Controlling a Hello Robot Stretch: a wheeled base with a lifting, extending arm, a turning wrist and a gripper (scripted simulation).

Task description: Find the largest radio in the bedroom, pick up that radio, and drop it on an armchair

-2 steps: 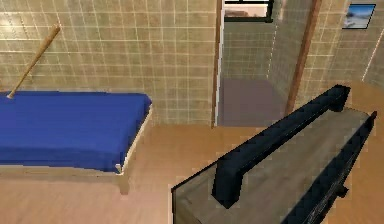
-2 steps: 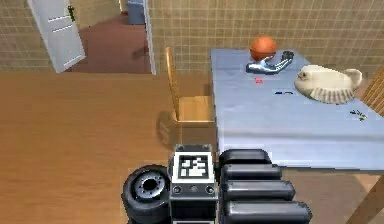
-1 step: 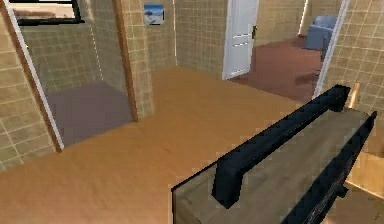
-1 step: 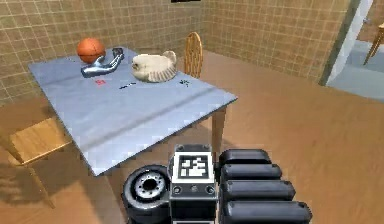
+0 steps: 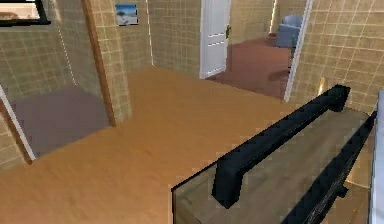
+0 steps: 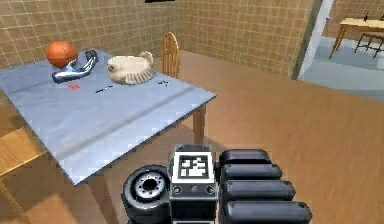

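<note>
As the radio's bedroom is not yet found, drive for the white door (image 5: 214,38), steering wide of the near corner of the table (image 6: 135,115); whether the tucked hand (image 6: 148,190) grips anything I cannot tell. Past the far doorway sits what looks like an armchair (image 5: 290,30).

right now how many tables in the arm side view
2: a grey table close by at the left, a wooden table in the far room, upper right. More may be hidden.
</note>
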